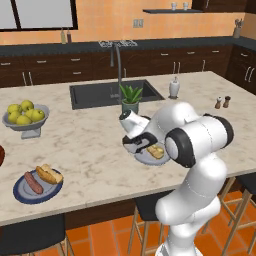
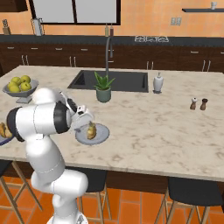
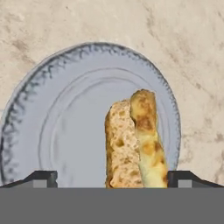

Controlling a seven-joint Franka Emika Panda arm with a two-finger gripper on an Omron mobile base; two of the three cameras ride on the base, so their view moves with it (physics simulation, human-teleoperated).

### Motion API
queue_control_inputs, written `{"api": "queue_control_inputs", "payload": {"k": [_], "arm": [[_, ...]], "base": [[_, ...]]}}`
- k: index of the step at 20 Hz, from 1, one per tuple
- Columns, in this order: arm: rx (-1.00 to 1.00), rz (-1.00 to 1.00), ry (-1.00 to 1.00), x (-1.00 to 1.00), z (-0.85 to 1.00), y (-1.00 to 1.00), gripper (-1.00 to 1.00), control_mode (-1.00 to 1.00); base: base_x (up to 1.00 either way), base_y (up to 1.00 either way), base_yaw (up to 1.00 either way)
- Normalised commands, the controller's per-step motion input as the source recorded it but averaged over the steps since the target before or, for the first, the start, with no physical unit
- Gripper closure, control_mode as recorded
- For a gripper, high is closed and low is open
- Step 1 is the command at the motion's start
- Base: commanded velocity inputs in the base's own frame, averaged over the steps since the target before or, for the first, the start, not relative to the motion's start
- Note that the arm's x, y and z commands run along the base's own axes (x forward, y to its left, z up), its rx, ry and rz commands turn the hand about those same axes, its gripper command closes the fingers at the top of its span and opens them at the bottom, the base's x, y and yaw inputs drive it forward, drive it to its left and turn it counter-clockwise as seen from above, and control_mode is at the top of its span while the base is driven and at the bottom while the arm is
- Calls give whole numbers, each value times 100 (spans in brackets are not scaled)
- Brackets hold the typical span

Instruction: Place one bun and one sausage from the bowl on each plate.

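My gripper (image 1: 142, 145) hangs open just above the paler plate (image 1: 145, 159) near the counter's front edge. A split golden bun (image 3: 131, 140) lies on this plate (image 3: 65, 131), between my wide-apart fingertips (image 3: 43, 178), with a gap on its left side. From the right base view the bun (image 2: 91, 130) rests on the plate (image 2: 101, 135) below my gripper (image 2: 85, 122). Farther left, the navy-rimmed plate (image 1: 22, 194) carries a sausage (image 1: 33, 183) and a bun (image 1: 49, 174). A sliver of the dark wooden bowl (image 1: 1, 155) shows at the left edge.
A grey pedestal bowl of apples (image 1: 25, 117) stands at the back left. A potted plant (image 1: 131, 97) sits by the sink (image 1: 100, 92), with a soap dispenser (image 1: 174, 87) and salt and pepper shakers (image 1: 222, 102) to the right. Stools stand below the counter's front edge.
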Motion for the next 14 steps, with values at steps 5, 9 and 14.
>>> {"api": "queue_control_inputs", "payload": {"k": [5,9,14], "arm": [[0,0,-2,-28,79,8,-100,-100],[7,0,-1,-52,69,6,-100,-100],[44,-2,5,-78,95,-8,-100,-100]], "base": [[0,0,0],[0,0,0],[0,0,0]]}}
